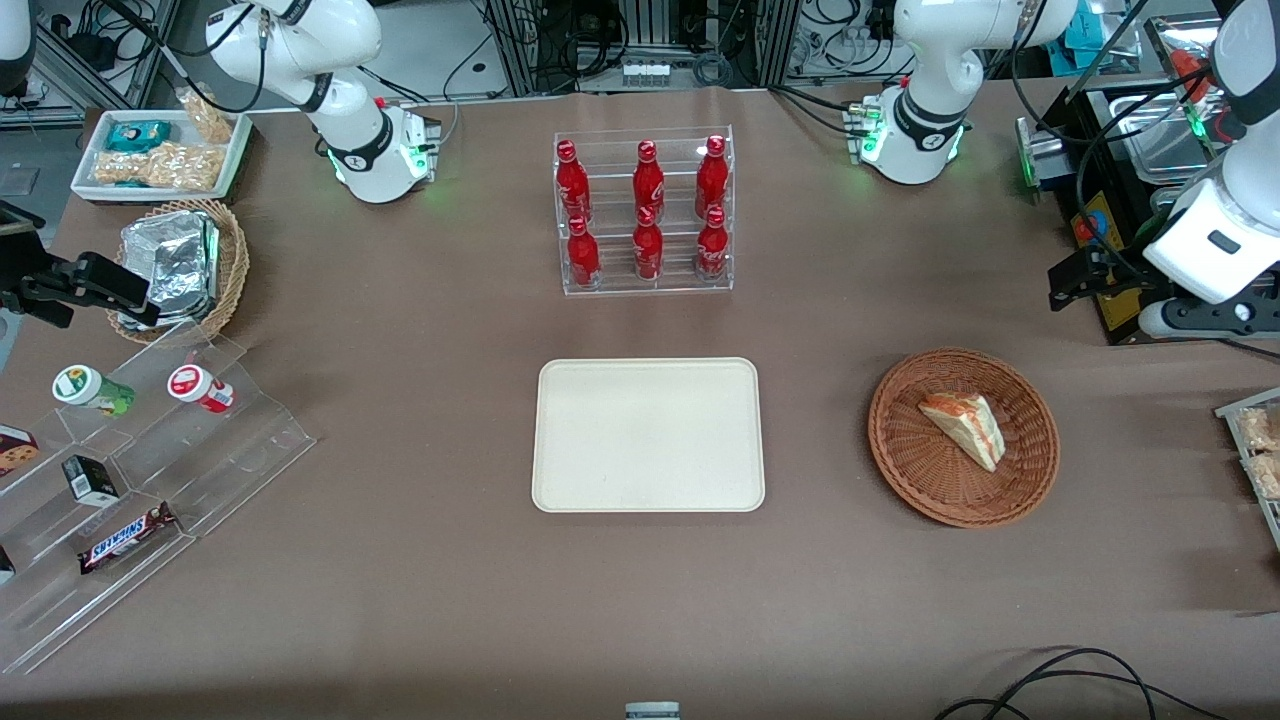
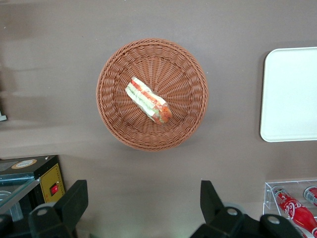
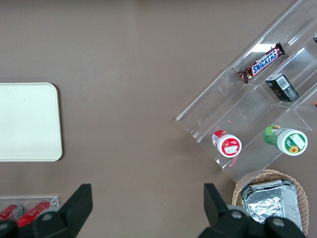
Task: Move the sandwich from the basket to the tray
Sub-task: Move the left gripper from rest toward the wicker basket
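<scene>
The sandwich (image 1: 965, 425) (image 2: 147, 99), a pale bread wedge with red and green filling, lies in the reddish-brown wicker basket (image 1: 890, 440) (image 2: 114, 114). The cream tray (image 1: 648, 435) (image 2: 292, 94) (image 3: 27, 121) lies flat beside the basket, toward the parked arm's end, with nothing on it. My gripper (image 1: 1078, 280) (image 2: 143, 191) hangs high over the table, farther from the front camera than the basket and apart from it. It is open, its two black fingers (image 2: 74, 198) spread wide with only bare table between them.
A clear rack of red bottles (image 1: 645, 215) (image 2: 292, 206) stands farther back than the tray. A black box with a yellow label (image 1: 1100, 230) (image 2: 29, 181) sits near my gripper. Snack packs (image 1: 1260, 450) lie at the working arm's table edge. A stepped acrylic shelf (image 1: 130, 450) and a foil-pack basket (image 1: 180, 265) are at the parked arm's end.
</scene>
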{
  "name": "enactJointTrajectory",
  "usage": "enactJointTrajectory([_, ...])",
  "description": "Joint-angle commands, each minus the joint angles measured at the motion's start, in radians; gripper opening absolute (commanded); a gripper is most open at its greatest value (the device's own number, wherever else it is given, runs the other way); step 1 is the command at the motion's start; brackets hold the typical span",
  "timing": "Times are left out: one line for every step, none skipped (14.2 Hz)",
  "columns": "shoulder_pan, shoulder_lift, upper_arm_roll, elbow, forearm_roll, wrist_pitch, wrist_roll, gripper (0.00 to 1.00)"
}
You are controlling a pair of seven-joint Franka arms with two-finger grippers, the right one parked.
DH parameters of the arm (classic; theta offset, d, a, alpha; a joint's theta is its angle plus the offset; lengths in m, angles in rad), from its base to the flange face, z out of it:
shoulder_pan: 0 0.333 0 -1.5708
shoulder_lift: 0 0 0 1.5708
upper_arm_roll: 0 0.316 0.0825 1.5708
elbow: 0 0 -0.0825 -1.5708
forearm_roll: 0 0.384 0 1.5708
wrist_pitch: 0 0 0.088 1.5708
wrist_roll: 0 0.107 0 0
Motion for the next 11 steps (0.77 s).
enactJointTrajectory([-0.01, 0.004, 0.013, 0.013, 0.012, -0.002, 0.007, 1.0])
enactJointTrajectory([-0.012, 0.003, 0.013, 0.008, 0.012, -0.011, 0.002, 1.0])
enactJointTrajectory([-0.01, 0.003, 0.013, 0.008, 0.01, -0.028, 0.002, 1.0])
enactJointTrajectory([-0.012, 0.004, 0.013, 0.01, 0.01, -0.037, 0.004, 1.0])
enactJointTrajectory([-0.012, 0.004, 0.013, 0.01, 0.012, -0.038, 0.005, 1.0])
enactJointTrajectory([-0.012, 0.004, 0.013, 0.008, 0.012, -0.039, 0.005, 1.0])
enactJointTrajectory([-0.012, 0.004, 0.013, 0.002, 0.013, -0.039, 0.007, 1.0])
enactJointTrajectory([-0.013, 0.011, 0.011, 0.002, 0.01, -0.041, 0.004, 1.0])
enactJointTrajectory([-0.015, 0.015, 0.011, -0.002, 0.01, -0.042, 0.005, 1.0])
enactJointTrajectory([-0.016, 0.015, 0.01, -0.013, 0.012, -0.047, 0.011, 1.0])
enactJointTrajectory([-0.018, 0.015, 0.008, -0.03, 0.013, -0.045, 0.013, 1.0])
